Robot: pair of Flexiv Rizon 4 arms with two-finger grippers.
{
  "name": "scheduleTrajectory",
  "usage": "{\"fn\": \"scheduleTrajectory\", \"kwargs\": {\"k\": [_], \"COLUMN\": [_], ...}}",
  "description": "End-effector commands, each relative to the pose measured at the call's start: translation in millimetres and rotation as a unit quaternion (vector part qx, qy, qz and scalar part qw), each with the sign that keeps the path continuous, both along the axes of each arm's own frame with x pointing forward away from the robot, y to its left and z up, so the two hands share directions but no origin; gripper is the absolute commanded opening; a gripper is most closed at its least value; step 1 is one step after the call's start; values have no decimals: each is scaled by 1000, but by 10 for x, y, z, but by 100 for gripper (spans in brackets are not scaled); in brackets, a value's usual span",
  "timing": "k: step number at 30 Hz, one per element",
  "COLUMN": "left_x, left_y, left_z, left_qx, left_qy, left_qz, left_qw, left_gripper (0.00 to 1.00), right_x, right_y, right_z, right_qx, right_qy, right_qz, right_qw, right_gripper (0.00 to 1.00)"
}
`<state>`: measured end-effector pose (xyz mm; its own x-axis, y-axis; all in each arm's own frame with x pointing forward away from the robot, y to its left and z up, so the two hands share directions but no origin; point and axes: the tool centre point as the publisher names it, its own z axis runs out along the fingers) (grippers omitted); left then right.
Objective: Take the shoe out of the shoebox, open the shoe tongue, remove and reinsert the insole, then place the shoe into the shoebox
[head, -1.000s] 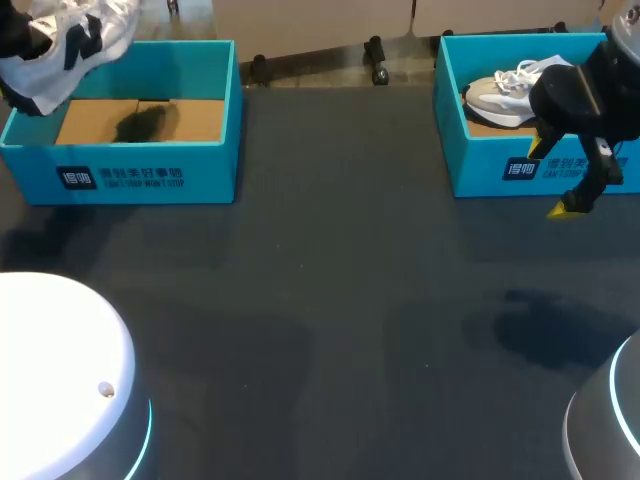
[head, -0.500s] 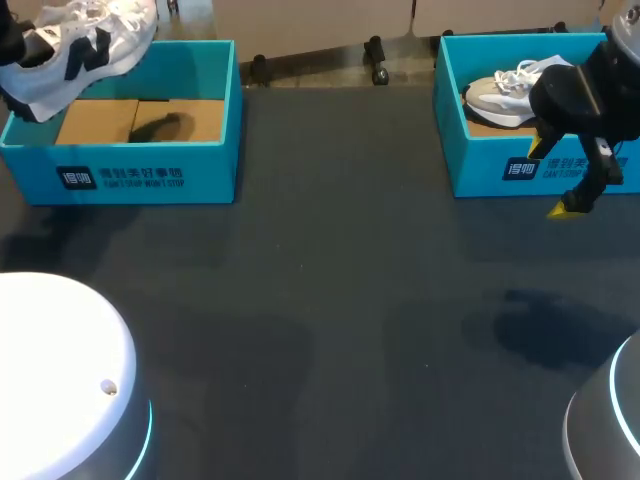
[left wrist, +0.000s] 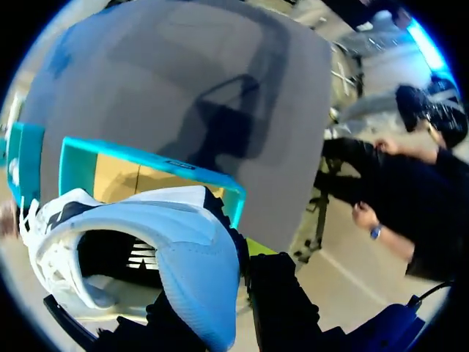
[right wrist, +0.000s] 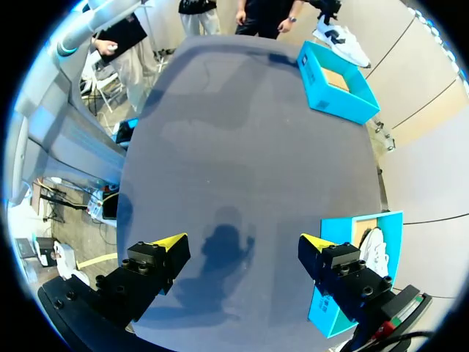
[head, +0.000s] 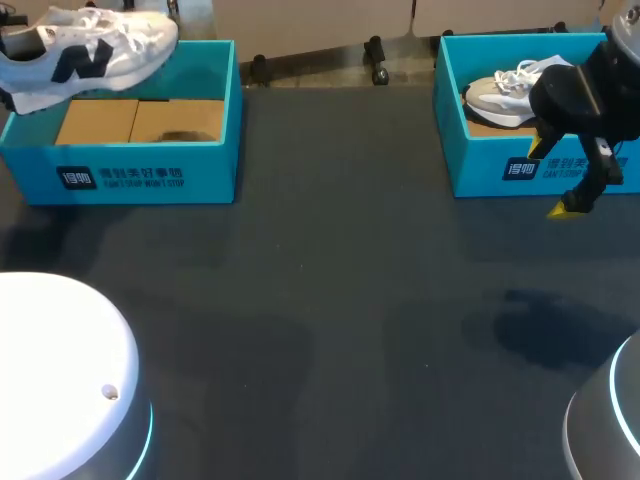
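Shoe is judged light, soft in the upper and stiffer at heel and sole, so the heel collar is the sensible hold. That is where it is taken. Left tool is closed on the heel wall, apparently one finger inside the opening and one outside, with the toe ahead of it. Shoe is held clear above the box, which lies below and ahead of the tool. Left arm is almost wholly outside the head view, fingers aimed obliquely down. Right tool is spread wide and empty over the desk, with the second box just beside it.
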<state>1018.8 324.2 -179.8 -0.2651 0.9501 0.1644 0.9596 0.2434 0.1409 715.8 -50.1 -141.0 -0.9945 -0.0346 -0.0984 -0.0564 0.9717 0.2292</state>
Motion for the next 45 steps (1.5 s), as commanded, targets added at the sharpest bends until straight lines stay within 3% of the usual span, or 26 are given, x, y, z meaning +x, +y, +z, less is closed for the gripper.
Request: {"fn": "scheduleTrajectory", "kwargs": {"k": [1,7,24,32,45], "left_x": [127,206,219,172,438], "left_y": [50,122,129,-37,-114], "left_z": [-1,-4,-9,-183,-422], "left_qx": [9,10,16,17,15], "left_qy": [19,10,1,6,27], "left_qz": [-71,-117,-108,-133,-154], "left_qw": [997,993,994,991,988], "left_gripper": [0,0,0,0,0], "right_x": [21,21,21,21,21], "right_y": [14,14,14,14,14], "right_z": [-3,-3,-3,-3,-3], "right_qx": [-1,-1,-1,-1,-1], "right_qy": [2,2,2,2,2], "right_qz": [0,0,0,0,0], "right_qw": [1000,1000,1000,1000,1000], "right_gripper": [100,100,100,100,100]}}
